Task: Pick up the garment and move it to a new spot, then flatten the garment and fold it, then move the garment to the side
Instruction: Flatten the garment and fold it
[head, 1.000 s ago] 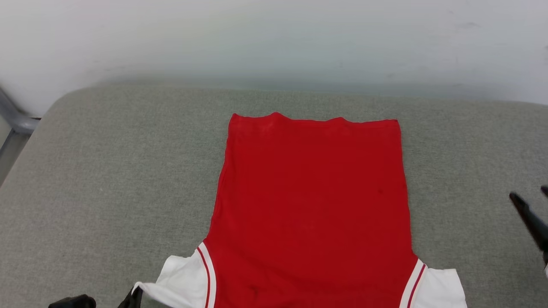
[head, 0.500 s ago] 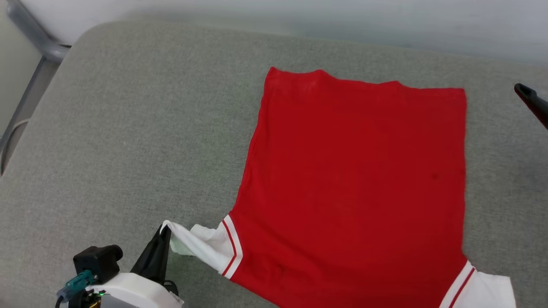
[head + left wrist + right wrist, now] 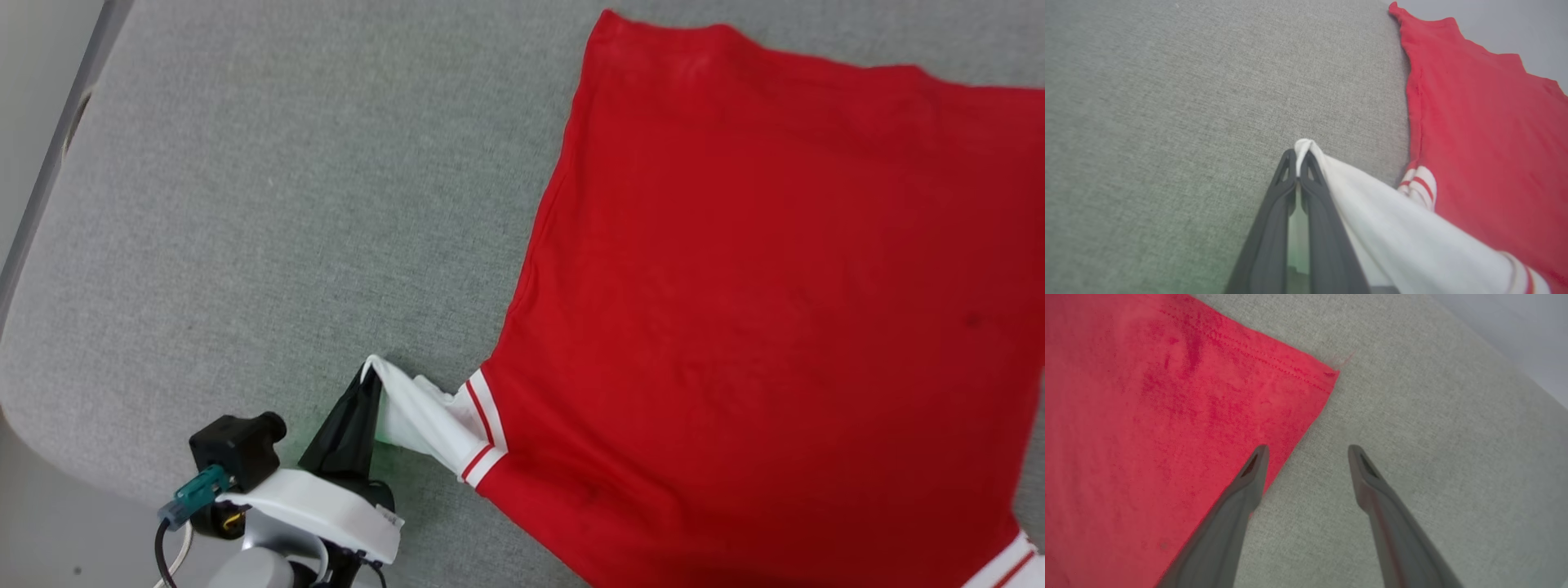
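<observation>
2 claws and 1 garment are accounted for.

At the left of the head view, the left claw [image 3: 369,380] is shut tight on the tip of the white sleeve [image 3: 420,416] on the robot's left. Its wrist view confirms this: the jaws are pinched together with a fold of white cloth nipped at the very tips. The sleeve is drawn out taut from its striped trim and appears slightly raised off the grey padded surface [image 3: 245,204].

Further right, the garment [image 3: 775,286] lies plain red side up, its body spread broadly flat on that surface. There is minor rippling along the hem, and a corner of the other sleeve's trim shows at the lower right.

Furthest right, in its own wrist view, the right claw [image 3: 1308,451] stands wide open and holds nothing. 1 finger is over the red side edge short of the hem corner and the other is over bare surface. Contact cannot be determined.

Assessment: relocation appears complete and flattening is in hand, near finished. No fold is visible. Folding and the move to the side are outstanding.
</observation>
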You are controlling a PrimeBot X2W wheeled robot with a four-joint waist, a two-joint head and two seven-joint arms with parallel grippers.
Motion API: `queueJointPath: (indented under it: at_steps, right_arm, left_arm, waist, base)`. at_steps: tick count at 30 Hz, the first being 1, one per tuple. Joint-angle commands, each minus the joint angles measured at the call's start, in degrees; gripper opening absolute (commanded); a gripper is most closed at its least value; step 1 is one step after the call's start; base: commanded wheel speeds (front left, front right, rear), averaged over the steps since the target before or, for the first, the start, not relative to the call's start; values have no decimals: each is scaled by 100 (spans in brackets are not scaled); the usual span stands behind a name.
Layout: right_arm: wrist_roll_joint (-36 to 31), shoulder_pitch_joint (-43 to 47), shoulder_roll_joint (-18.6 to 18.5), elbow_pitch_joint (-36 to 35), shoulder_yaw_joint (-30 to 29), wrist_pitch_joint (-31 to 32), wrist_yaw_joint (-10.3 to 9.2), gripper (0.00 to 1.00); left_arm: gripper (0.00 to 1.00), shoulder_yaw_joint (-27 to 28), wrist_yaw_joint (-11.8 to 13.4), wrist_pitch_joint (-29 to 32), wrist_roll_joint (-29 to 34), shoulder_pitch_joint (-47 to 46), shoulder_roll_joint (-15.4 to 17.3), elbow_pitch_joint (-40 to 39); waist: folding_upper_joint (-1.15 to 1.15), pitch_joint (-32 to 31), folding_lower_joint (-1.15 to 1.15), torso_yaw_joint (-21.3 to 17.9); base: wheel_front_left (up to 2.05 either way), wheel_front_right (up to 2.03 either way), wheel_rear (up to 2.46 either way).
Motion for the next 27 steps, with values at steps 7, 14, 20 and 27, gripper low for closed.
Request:
queueJointPath:
  at_steps: [7, 14, 20, 27]
  right_arm:
    - [-387, -252, 65, 442, 166, 361, -5, 100]
    - [-194, 522, -4, 645, 470, 408, -5, 98]
    - [-214, 298, -27, 587, 416, -73, -7, 0]
    - [-170, -23, 80, 469, 572, -840, -5, 0]
  left_arm:
    - [0, 194, -285, -14, 324, -330, -394, 151]
    - [0, 349, -451, 2, 529, -396, -612, 331]
    - [0, 479, -525, 4, 640, -369, -638, 425]
    - [0, 610, -509, 1, 681, -164, -559, 469]
  waist:
    - [0, 712, -2, 307]
    - [0, 855, -2, 318]
    - [0, 726, -2, 168]
    - [0, 223, -2, -103]
  base:
    - [0, 0, 0]
    - [0, 0, 0]
    - [0, 0, 0]
    - [0, 0, 0]
